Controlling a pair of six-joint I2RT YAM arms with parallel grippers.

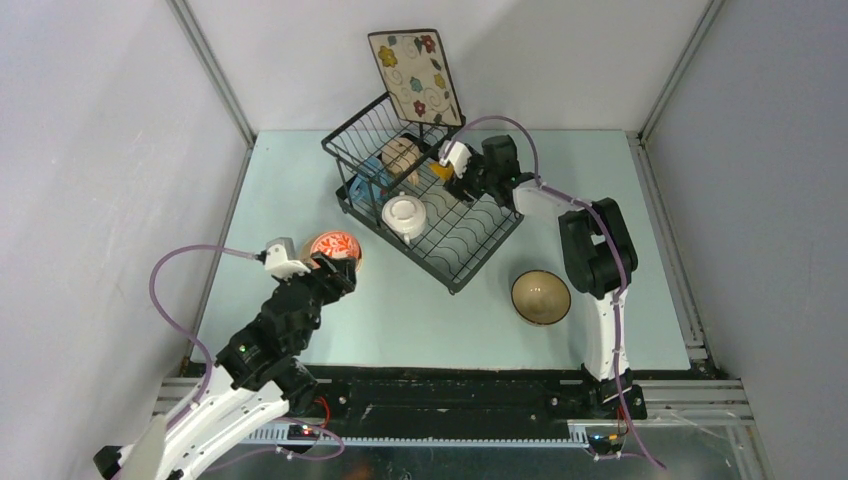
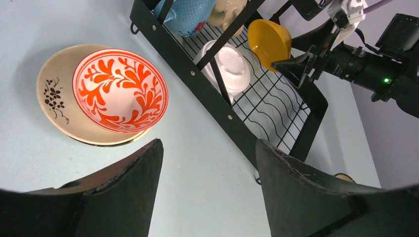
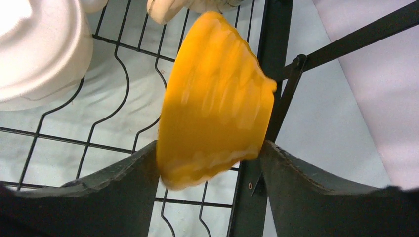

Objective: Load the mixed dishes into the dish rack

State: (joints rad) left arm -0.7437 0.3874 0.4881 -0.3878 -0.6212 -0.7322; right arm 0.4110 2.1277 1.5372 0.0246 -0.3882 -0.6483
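Observation:
The black dish rack (image 1: pixel 470 245) holds the square floral plate (image 1: pixel 415 75) upright, a blue mug (image 1: pixel 368 180), a beige mug (image 1: pixel 402 157) and the white two-handled bowl (image 1: pixel 405 215). My right gripper (image 3: pixel 210 148) is open over the rack's far side. The orange-yellow bowl (image 3: pixel 217 94) stands on edge between its spread fingers, blurred. My left gripper (image 2: pixel 207 148) is open and empty above the table, just near of the red-patterned bowl (image 2: pixel 121 89). That bowl sits upright on the cream round plate (image 2: pixel 54 98). The tan bowl (image 1: pixel 541 297) sits on the table right of the rack.
The rack's black frame bar (image 2: pixel 207 94) runs diagonally just right of the left gripper. Grey enclosure walls stand close on both sides. The right arm (image 1: pixel 590 250) reaches over the table's right part, beside the tan bowl.

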